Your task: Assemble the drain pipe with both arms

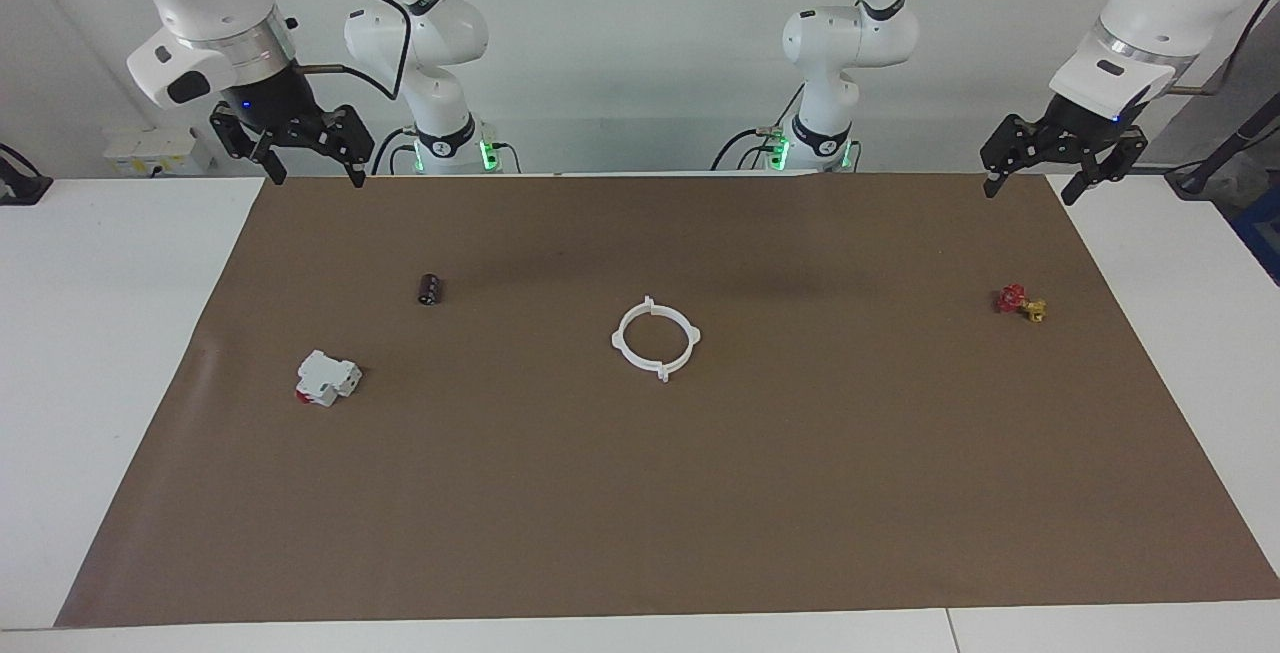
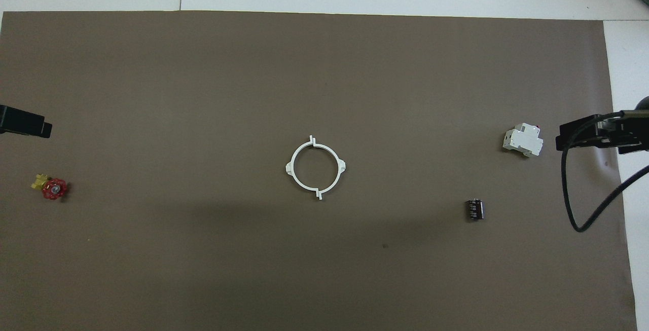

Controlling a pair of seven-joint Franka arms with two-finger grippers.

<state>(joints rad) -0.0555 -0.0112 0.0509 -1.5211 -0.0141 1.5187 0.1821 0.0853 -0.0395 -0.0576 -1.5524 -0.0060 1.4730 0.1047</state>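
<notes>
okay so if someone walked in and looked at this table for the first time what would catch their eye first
Probably the white ring, alone in the middle of the brown mat with its two halves set together. Next, the two black grippers, both open and empty, hanging over the mat's two short ends: the left gripper above the small red and yellow valve, the right gripper at the end with the dark cylinder and white block.

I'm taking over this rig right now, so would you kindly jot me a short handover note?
Left gripper: open, empty, raised over the middle of the mat's edge at its own end.
Right gripper: open, empty, raised over the middle of the opposite edge.
Drain pipe: mid-mat, both half-rings already joined into one ring, untouched by either gripper.
Done: halves look mated.
Left: possibly nothing; check that the tabs are seated.
</notes>
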